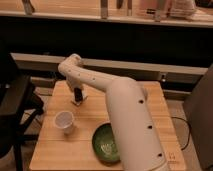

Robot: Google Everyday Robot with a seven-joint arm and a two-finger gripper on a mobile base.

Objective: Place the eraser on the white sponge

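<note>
Wooden bench (145,107) carries everything, with the robot's white arm (120,100) reaching across it to the far left. Green bowl (106,142) sits near the front, 1 white cup (64,121) to its left. Beyond the cup, the jaws' gripper (77,95) points down over the white sponge (78,101), not touching it; whether it grips the eraser I cannot tell.

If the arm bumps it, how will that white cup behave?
The white cup looks small and empty, so probably light and easily shoved. Upright and open-topped, it could tip, then roll. The gripper hangs over the table's far side, away from it.
</note>
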